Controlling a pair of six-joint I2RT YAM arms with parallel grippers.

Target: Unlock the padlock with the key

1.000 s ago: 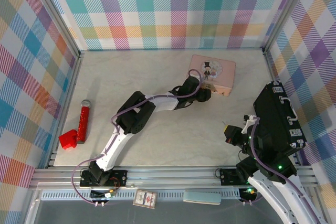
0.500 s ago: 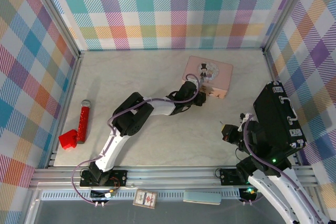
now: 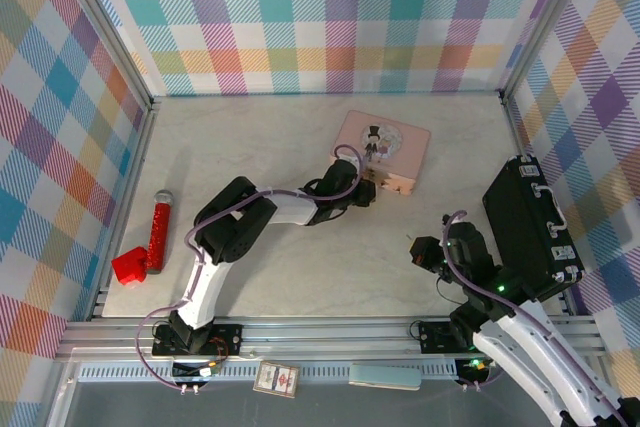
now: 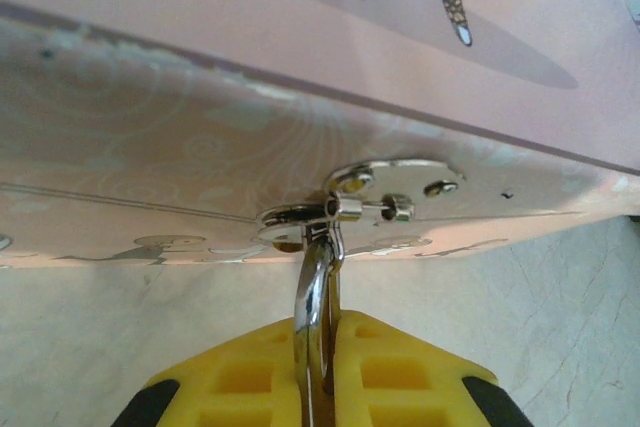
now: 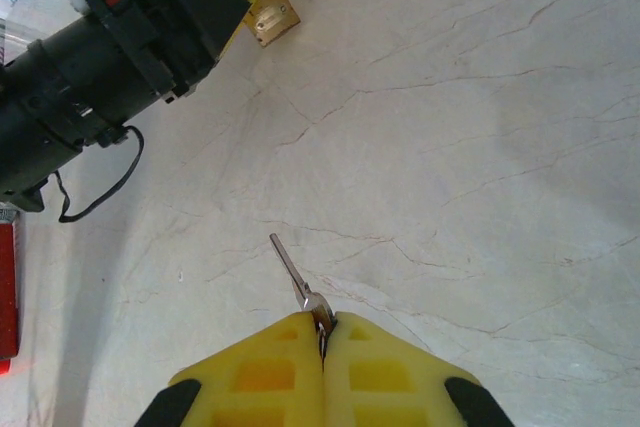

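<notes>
The pink tin fills the upper half of the left wrist view, with a silvery hasp on its front wall. The padlock hangs from that hasp by its thin shackle. My left gripper is shut on the shackle, and its yellow fingers hide the lower part. From the right wrist view the padlock's brass body sticks out beside the left gripper's finger. My right gripper is shut on the key, whose blade points ahead over the bare table. From above, the right gripper hovers to the right of and nearer than the tin.
A black case lies at the right wall, close behind the right arm. A red cylinder-handled tool and a red block lie at the left edge. Plaid walls close three sides. Marble tabletop lies between the grippers.
My left gripper has shut on the padlock's shackle, and the tin has slid left with it. The right gripper has moved left and slightly forward with the key.
</notes>
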